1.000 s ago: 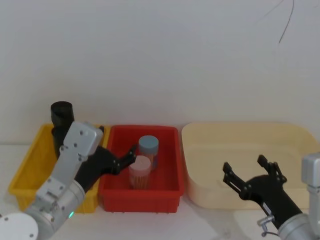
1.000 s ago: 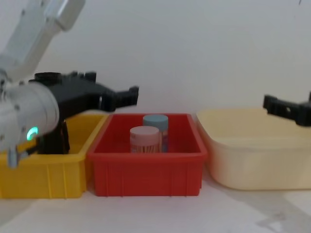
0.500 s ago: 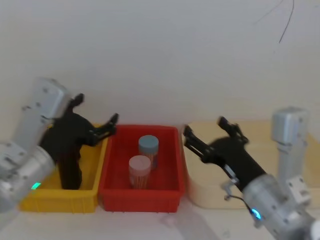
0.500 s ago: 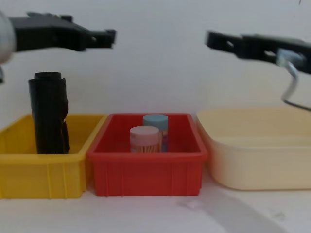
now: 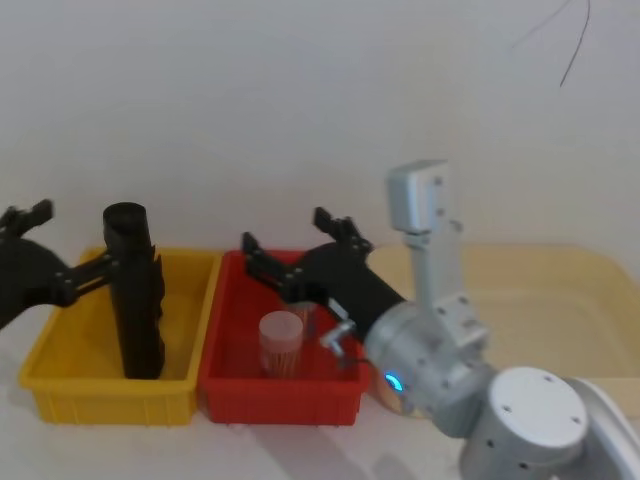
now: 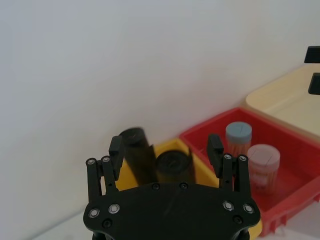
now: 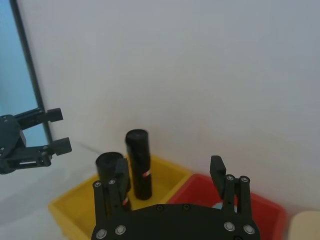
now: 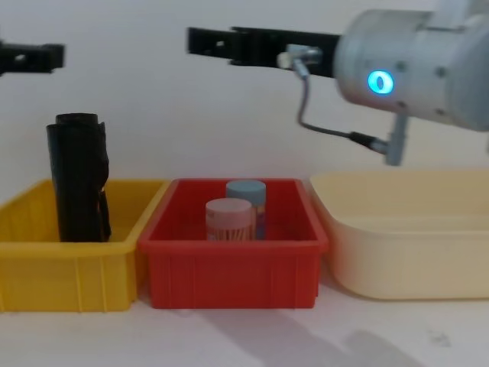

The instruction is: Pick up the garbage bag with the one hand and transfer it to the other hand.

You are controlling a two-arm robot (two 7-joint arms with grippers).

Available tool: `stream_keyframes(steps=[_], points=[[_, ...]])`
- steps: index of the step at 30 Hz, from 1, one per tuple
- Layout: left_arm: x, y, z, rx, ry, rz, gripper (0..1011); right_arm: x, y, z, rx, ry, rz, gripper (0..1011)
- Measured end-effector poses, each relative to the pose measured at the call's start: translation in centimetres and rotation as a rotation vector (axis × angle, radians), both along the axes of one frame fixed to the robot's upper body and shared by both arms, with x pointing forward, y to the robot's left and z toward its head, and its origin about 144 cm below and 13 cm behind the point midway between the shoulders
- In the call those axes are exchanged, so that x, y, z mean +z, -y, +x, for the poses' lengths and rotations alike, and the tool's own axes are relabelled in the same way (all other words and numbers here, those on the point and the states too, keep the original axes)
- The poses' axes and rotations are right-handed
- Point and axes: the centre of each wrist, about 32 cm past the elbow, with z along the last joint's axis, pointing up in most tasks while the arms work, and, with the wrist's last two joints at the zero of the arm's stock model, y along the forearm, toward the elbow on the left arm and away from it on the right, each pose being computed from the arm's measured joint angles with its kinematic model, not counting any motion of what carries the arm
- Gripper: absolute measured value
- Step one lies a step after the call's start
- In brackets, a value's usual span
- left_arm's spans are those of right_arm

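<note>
Two black rolls stand upright side by side in the yellow bin (image 5: 60,390); in the head view they overlap as one dark column, the garbage bag (image 5: 135,300), also (image 8: 76,183). In the right wrist view the farther roll (image 7: 137,160) carries a small red mark and the nearer roll (image 7: 107,165) is partly behind my fingers. My left gripper (image 5: 78,235) hovers open just left of the rolls' tops, touching nothing. My right gripper (image 5: 282,227), on the blue-ringed arm (image 5: 395,382), hangs open above the red bin (image 5: 225,385), pointing toward the rolls.
Inside the red bin stand a pink-lidded jar (image 5: 280,340) and a blue-lidded jar (image 8: 246,195). A cream tub (image 8: 405,245) sits to the right. A white wall runs close behind the bins.
My left gripper has drawn back to the left, uncovering the rolls. My right arm has swung left from over the cream tub to above the red bin. Both stayed open.
</note>
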Motion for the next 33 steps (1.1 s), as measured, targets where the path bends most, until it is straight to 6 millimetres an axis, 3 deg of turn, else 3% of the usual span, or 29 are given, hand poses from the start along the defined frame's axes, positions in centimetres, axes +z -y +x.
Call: stream_keyframes(steps=[12, 33], points=[[-1.8, -2.8, 1.2, -0.026, -0.030, -0.027, 1003, -0.2, -2.5, 1.3, 0.034, -0.060, -0.090, 1004], [-3.8, -1.6, 5.3, -0.136, -0.089, -0.052, 1003, -0.9, -2.5, 2.7, 0.050, -0.151, -0.180, 1004]])
